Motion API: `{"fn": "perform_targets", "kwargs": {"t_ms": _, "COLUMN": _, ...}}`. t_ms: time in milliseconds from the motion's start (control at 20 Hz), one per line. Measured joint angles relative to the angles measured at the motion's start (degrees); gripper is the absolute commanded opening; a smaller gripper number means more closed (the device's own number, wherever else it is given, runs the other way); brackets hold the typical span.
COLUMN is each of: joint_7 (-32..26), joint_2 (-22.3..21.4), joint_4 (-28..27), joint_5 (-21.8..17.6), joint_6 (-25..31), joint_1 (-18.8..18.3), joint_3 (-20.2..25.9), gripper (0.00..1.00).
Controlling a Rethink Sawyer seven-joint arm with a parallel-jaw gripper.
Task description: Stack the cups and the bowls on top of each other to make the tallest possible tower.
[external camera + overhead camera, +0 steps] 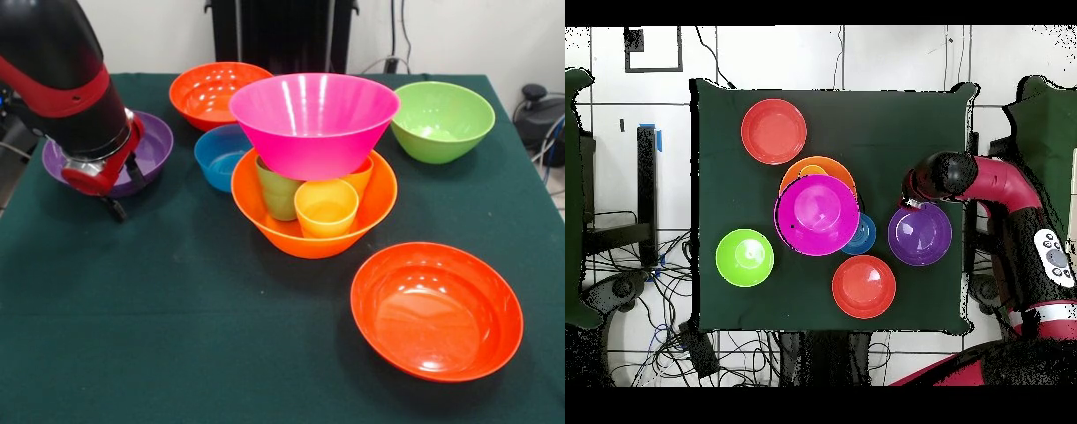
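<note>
The tower stands mid-table. Its base is the large light orange bowl [305, 238] [822, 165], which holds the green cup [278, 194], the yellow cup [326, 208] and the orange cup [360, 175]. The large pink bowl [313, 119] [817, 213] rests upright on their rims. The small blue bowl [219, 157] [864, 236] touches the tower's left side. My gripper [112, 205] [913, 198] hangs low at the front rim of the purple bowl [152, 148] [920, 234], with nothing seen in it. The arm hides part of that bowl.
One red-orange bowl [212, 93] [774, 131] sits at the back, another [435, 309] [864, 286] at the front right. The lime green bowl [441, 119] [745, 257] is at the right rear. The dark green cloth [177, 336] covers the table.
</note>
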Motion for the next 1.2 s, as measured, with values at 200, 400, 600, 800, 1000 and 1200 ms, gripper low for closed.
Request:
{"fn": "perform_targets", "kwargs": {"t_ms": 200, "joint_7": 0.0, "joint_2": -0.1, "joint_4": 0.0, "joint_5": 0.0, "joint_6": 0.1, "joint_1": 0.0, "joint_3": 0.0, "gripper": 1.00}}
{"fn": "perform_targets", "kwargs": {"t_ms": 400, "joint_7": 0.0, "joint_2": -0.5, "joint_4": 0.0, "joint_5": 0.0, "joint_6": 0.4, "joint_1": -0.2, "joint_3": 0.0, "gripper": 1.00}}
{"fn": "perform_targets", "kwargs": {"t_ms": 600, "joint_7": 0.0, "joint_2": -1.3, "joint_4": 0.0, "joint_5": 0.0, "joint_6": 1.0, "joint_1": -0.3, "joint_3": 0.0, "gripper": 1.00}}
{"fn": "perform_targets", "kwargs": {"t_ms": 800, "joint_7": 0.0, "joint_2": -2.1, "joint_4": 0.0, "joint_5": 0.0, "joint_6": 1.5, "joint_1": -0.4, "joint_3": 0.0, "gripper": 1.00}}
{"fn": "perform_targets", "kwargs": {"t_ms": 1000, "joint_7": 0.0, "joint_2": -3.3, "joint_4": 0.0, "joint_5": 0.0, "joint_6": 1.8, "joint_1": -0.7, "joint_3": 0.0, "gripper": 1.00}}
{"fn": "perform_targets", "kwargs": {"t_ms": 1200, "joint_7": 0.0, "joint_2": -3.8, "joint_4": 0.1, "joint_5": 0.0, "joint_6": 1.8, "joint_1": -1.1, "joint_3": 0.0, "gripper": 1.00}}
